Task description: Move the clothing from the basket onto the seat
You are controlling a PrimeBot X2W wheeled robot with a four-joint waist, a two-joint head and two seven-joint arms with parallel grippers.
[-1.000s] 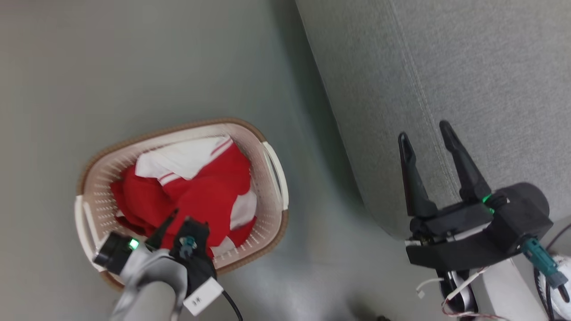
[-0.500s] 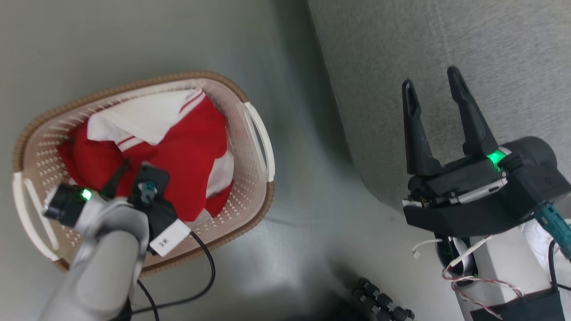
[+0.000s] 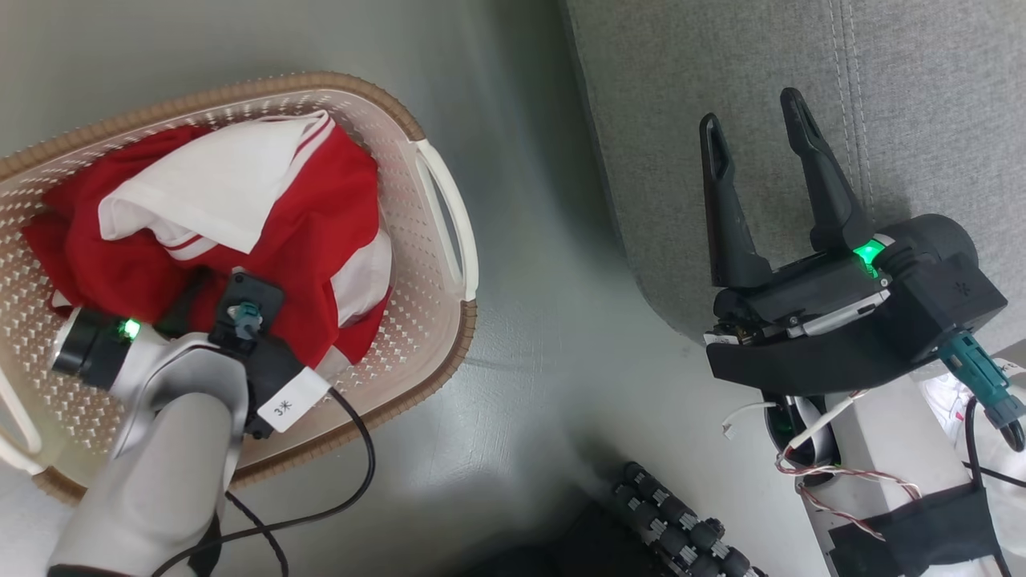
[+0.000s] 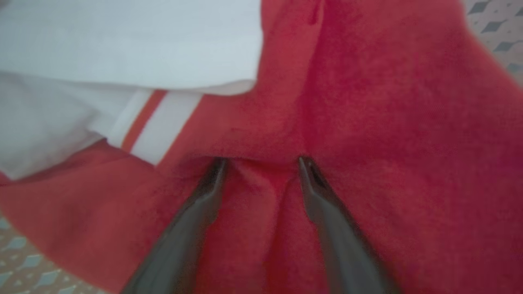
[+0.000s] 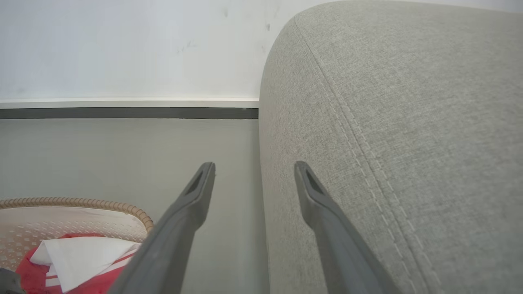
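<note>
The clothing (image 3: 321,208), red with white panels and stripe trim, lies heaped in the cream basket (image 3: 385,104) on the floor at the left. My left gripper (image 3: 192,288) reaches down into the heap. In the left wrist view its fingers stand apart with the tips pressed into the red clothing (image 4: 388,122), and a fold of it rises between them at the left gripper (image 4: 261,161). My right gripper (image 3: 749,108) hangs open and empty over the front edge of the grey seat (image 3: 922,96). The right wrist view shows the right gripper (image 5: 254,165), the seat (image 5: 408,122), the basket (image 5: 81,202) and the clothing (image 5: 73,253).
Grey floor (image 3: 529,320) separates the basket from the seat. A black cable (image 3: 361,457) loops from my left wrist over the basket's near rim. A dark ribbed part (image 3: 681,529) and my pale body with loose wires (image 3: 834,473) sit at the bottom right. A white wall (image 5: 122,49) stands behind.
The head camera has moved, so the basket now shows higher and further left. My left gripper has sunk deeper into the clothing. The right gripper stays open.
</note>
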